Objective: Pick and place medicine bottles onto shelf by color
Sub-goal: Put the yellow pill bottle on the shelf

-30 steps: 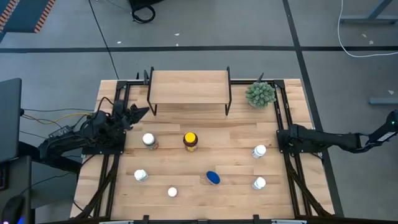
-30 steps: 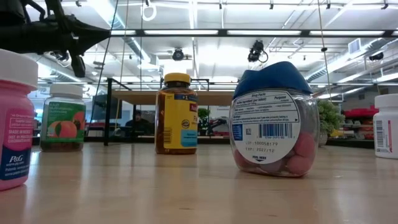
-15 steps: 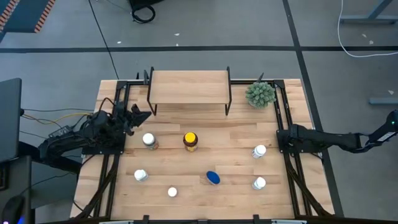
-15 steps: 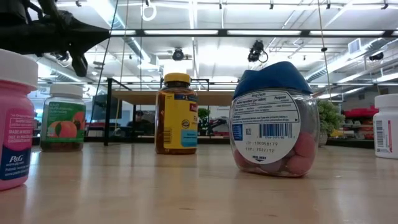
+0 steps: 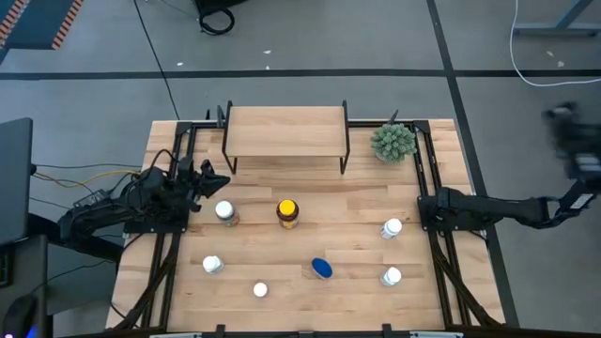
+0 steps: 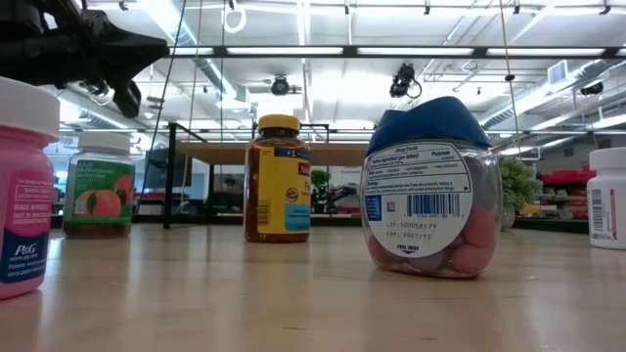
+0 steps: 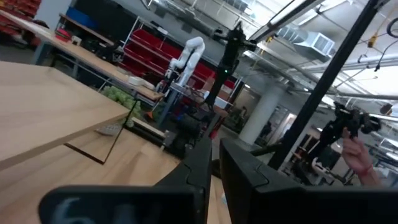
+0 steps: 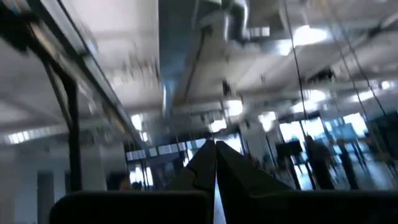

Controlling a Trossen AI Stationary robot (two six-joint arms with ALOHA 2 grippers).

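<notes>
Seven medicine bottles stand upright on the wooden tabletop. They are an amber one with a yellow cap point(image 5: 287, 212) point(image 6: 278, 179), a squat blue-lidded one point(image 5: 322, 268) point(image 6: 430, 186), a pink-labelled one point(image 6: 20, 186), a peach-labelled one point(image 5: 225, 212) point(image 6: 98, 186), and white-capped ones point(image 5: 391, 228) point(image 5: 392, 277) point(image 5: 260, 290). The shelf point(image 5: 285, 131) stands on its black legs at the far edge with nothing on it. My left gripper point(image 5: 214, 178) point(image 7: 214, 163) hovers shut at the table's left edge, beside the peach-labelled bottle. My right gripper point(image 8: 215, 152) is shut, held off the table's right side and pointing up at the ceiling.
A green spiky potted plant point(image 5: 392, 142) stands right of the shelf. Black frame rails point(image 5: 432, 178) run along the table's left and right edges. A person's hand point(image 7: 354, 149) shows far off in the room behind.
My right hand has swung quickly in toward the table, still off the table's right edge, and has tipped upward; it shows blurred. My left gripper has rolled a little where it is. No bottle has moved.
</notes>
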